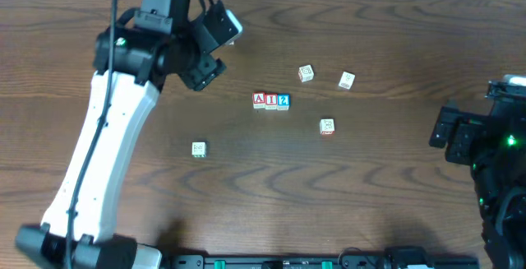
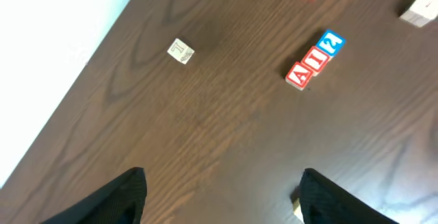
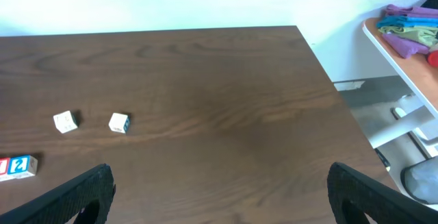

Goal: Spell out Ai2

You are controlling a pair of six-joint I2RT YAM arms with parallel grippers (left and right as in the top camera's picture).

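Observation:
Three cubes stand touching in a row near the table's middle: red "A", red "I" and blue "2". The left wrist view shows the same row running diagonally at upper right: A, I, 2. My left gripper hovers up and to the left of the row, open, with only bare wood between its fingers. My right gripper waits at the far right, open and empty. In its view the blue 2 sits at the left edge.
Pale cream cubes lie scattered: one at lower left, two at the back right, one with a red base. A side table with folded cloths stands beyond the table's right edge.

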